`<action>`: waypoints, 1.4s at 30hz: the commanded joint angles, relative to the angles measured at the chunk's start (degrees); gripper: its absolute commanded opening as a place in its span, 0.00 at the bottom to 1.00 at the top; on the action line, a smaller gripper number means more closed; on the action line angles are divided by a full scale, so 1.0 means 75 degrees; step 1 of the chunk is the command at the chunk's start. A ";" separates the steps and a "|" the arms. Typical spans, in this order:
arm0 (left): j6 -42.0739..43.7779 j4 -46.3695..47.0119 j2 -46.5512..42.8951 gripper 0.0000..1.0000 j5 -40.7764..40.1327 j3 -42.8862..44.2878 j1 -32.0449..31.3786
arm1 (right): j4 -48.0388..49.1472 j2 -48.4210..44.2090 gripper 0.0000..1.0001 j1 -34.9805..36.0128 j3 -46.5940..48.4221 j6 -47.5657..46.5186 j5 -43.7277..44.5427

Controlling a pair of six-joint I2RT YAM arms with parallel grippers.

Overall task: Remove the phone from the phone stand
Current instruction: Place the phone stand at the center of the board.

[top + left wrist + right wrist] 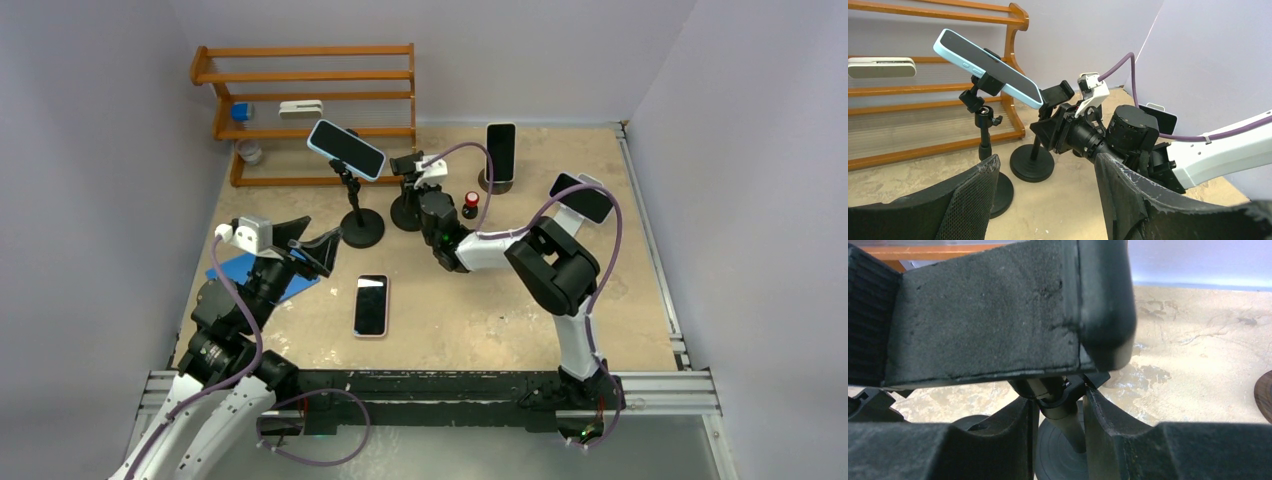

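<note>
**Pale-blue phone clamped at ten o'clock; left fingers wide and empty**

Tan counter [620, 300] carries everything, with a wooden rack [300, 78] along its far edge at eleven o'clock. The phone stand [361, 228] rises at ten o'clock of the counter's centre. Just beside it, at two o'clock, stands an empty stand [405, 212]. The phone [345, 148], in a pale-blue case, sits tilted in the cradle atop the first pole. A second handset [370, 305] lies flat near centre. The right fingers [1003, 440] are closed around the empty stand's neck, just under its cradle. The left fingers [973, 200] hover at nine o'clock, spread wide, holding nothing and facing the phone.

The phone is probably rigid and dense for its size, with a slick, breakable glass face and a grippier case. Its long edges look like the best hold, taken on the overhanging end clear of the clamp. The stand seems top-heavy, so a hard pull may tip it.
</note>
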 commanded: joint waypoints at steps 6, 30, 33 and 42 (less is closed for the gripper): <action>0.0110 0.0194 0.0066 0.68 -0.0058 0.0114 -0.0050 | 0.0726 -0.0128 0.01 0.0007 0.0334 0.0132 -0.0104; 0.0063 0.0197 0.0067 0.68 -0.0022 0.0103 -0.0057 | 0.0592 -0.2011 0.81 0.0138 -0.1522 0.0184 -0.0113; 0.0038 0.0179 0.0089 0.68 -0.0044 0.0103 -0.0057 | 0.0428 -0.2429 0.89 0.0276 -0.1897 0.0131 0.0027; -0.0042 0.0105 0.0125 0.68 -0.0244 0.0126 -0.0056 | -0.1223 -0.4702 0.93 0.0954 -0.2957 0.0425 0.0393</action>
